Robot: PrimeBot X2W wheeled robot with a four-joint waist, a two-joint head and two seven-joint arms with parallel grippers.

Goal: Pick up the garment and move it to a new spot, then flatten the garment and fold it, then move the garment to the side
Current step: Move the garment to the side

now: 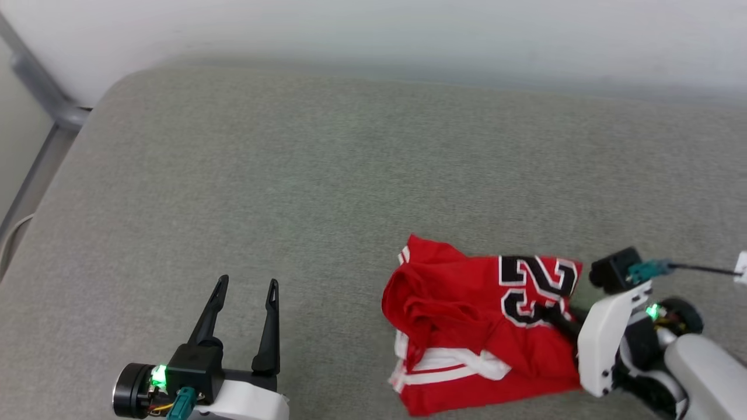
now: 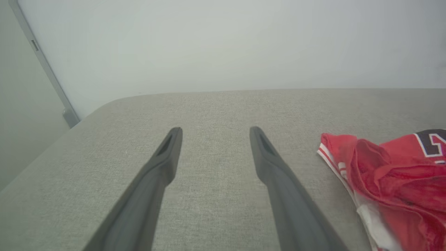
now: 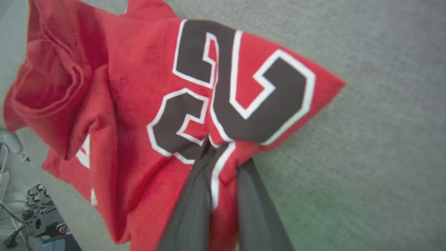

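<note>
While nipped by R gripper [image 3: 226, 155], garment [image 1: 467, 315] on pad [image 1: 292, 175], wall [image 1: 408, 29] behind; L gripper [image 1: 247, 286] agape

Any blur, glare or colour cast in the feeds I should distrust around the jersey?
Head view: even soft light, no glare, jersey readable, far wall hazy. Right wrist view: jersey soft and lens-stretched, faint green cast on the grey upholstery beside the right end effector. Left wrist view: left end effector sharp, jersey smeared at the right edge.
</note>
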